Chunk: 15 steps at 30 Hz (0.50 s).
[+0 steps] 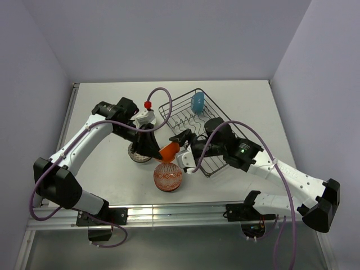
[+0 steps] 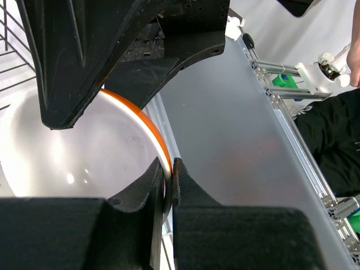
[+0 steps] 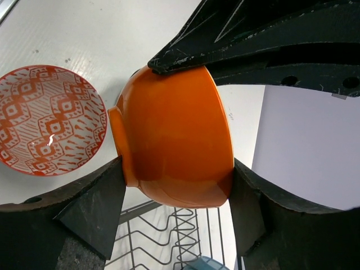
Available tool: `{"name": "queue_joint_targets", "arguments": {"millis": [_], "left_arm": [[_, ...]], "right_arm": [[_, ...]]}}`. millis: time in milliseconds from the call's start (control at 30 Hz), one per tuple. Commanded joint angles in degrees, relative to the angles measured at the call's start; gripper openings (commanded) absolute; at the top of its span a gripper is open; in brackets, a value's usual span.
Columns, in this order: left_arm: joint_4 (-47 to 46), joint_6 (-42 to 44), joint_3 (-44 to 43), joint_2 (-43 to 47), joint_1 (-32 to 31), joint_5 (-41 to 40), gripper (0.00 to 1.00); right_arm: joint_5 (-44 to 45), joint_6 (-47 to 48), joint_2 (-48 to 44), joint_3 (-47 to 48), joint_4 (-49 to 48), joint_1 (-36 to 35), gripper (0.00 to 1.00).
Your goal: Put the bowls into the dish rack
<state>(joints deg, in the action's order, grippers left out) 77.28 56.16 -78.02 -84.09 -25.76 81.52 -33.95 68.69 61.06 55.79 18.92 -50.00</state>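
Just off the near left corner of the dish rack (image 1: 163,112), the orange bowl (image 1: 169,151) hangs above the worktop (image 1: 101,101), turned on its side, glossy orange outside and white inside. It sits between both tools: the left tool (image 2: 169,180) is closed on its rim, and the right tool (image 3: 177,185) meets it at foot and rim, so it seems to grip it too. From the bowl, the rack lies to the right and farther away, its long side running away from the arms. The right arm is nearer to it. One blue bowl (image 1: 197,102) stands inside.
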Motion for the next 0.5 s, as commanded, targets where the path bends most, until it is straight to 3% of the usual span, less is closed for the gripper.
{"name": "queue_joint_targets", "arguments": {"millis": [0, 167, 233, 267, 467], "left_arm": [[1.2, 2.5, -0.8, 1.3, -0.2, 12.3, 0.04], [1.1, 2.0, -1.6, 0.8, -0.3, 10.9, 0.25], [1.1, 2.0, -2.4, 0.9, -0.1, 9.6, 0.30], [1.1, 1.8, -2.7, 0.9, 0.0, 8.8, 0.39], [1.0, 0.5, -8.3, -0.1, 3.5, 3.8, 0.48]], "right_arm": [[0.1, -0.3, 0.4, 1.0, -1.2, -0.3, 0.48], [-0.1, -1.2, 0.6, 2.0, 0.2, 0.5, 0.27], [-0.4, -2.0, 0.6, 2.3, 0.6, 1.0, 0.26], [-1.1, -2.3, 0.6, 2.8, 0.9, 1.7, 0.24], [-3.0, -3.4, 0.2, 3.9, 3.9, 3.7, 0.13]]}}
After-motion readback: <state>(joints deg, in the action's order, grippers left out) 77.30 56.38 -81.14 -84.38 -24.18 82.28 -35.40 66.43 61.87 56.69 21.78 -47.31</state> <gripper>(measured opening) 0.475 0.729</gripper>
